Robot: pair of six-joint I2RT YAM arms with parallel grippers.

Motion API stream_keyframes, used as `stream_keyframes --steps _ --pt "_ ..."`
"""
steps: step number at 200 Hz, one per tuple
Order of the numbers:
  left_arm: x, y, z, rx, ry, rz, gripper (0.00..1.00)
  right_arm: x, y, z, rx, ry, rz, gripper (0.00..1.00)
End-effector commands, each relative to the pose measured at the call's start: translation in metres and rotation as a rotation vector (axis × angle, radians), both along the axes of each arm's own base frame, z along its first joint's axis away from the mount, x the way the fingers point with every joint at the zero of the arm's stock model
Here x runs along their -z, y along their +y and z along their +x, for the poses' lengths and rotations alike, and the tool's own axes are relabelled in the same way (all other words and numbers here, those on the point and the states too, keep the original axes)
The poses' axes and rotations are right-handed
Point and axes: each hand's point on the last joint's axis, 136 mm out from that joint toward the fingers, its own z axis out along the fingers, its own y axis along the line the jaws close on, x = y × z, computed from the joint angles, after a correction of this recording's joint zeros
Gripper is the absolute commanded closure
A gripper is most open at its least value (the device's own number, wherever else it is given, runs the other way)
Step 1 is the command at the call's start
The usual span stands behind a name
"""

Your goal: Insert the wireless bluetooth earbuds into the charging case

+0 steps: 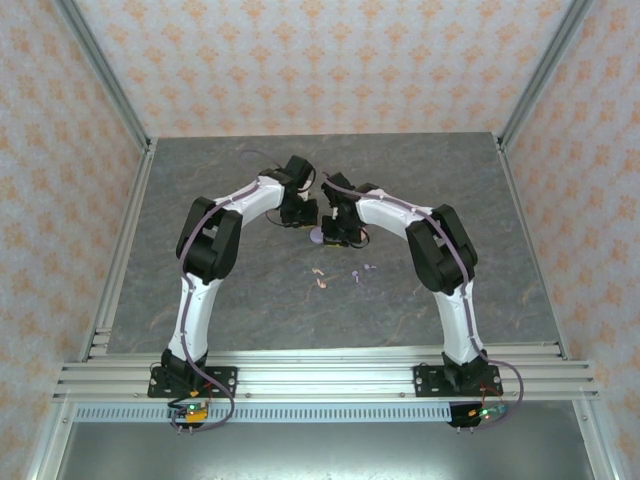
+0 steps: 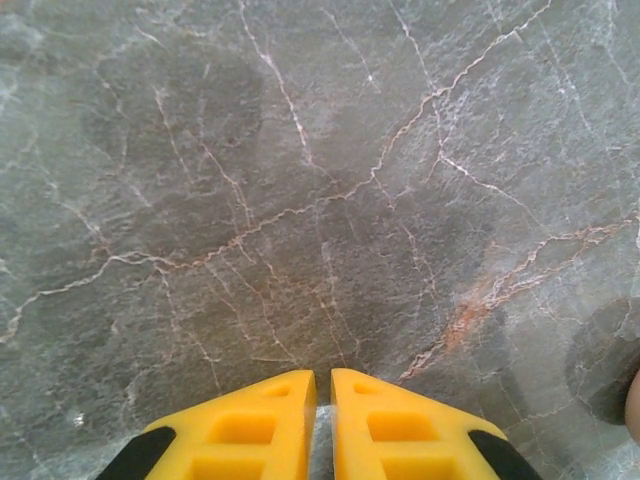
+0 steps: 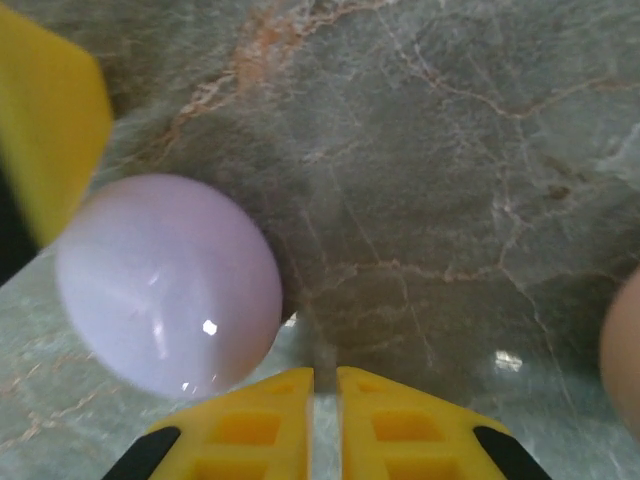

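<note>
Four tiny earbuds lie loose on the marble table: two pale pink ones [image 1: 320, 277] and two lilac ones [image 1: 361, 271], just in front of both grippers. A round lilac charging case [image 1: 317, 236] sits between the gripper heads; it is closed, with its glossy lid [image 3: 170, 285] left of my right gripper [image 3: 325, 375]. That gripper is shut with nothing between its fingers. My left gripper [image 2: 323, 378] is also shut and empty, over bare marble. In the top view the left gripper [image 1: 303, 213] and right gripper [image 1: 336, 230] nearly meet.
A pale pink rounded object shows at the right edge of the right wrist view [image 3: 624, 350] and of the left wrist view [image 2: 634, 405]. A yellow finger of the left gripper [image 3: 50, 120] is blurred beside the lilac case. Aluminium rails [image 1: 320, 380] line the near edge.
</note>
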Motion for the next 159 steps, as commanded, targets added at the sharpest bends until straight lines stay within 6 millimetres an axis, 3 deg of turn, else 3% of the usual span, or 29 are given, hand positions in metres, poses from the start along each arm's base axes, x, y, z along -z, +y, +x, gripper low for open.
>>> stream_keyframes --steps 1,103,159 --pt "0.005 0.007 -0.021 -0.008 0.053 0.011 0.86 0.001 0.003 0.009 0.034 -0.009 -0.018 0.85" --pt "0.008 0.021 -0.060 -0.054 0.060 -0.001 0.86 0.009 -0.002 0.024 0.029 -0.023 -0.103 0.85" --pt "-0.010 0.034 -0.058 -0.117 -0.005 0.030 0.85 -0.014 -0.017 0.030 0.046 -0.078 -0.098 0.85"
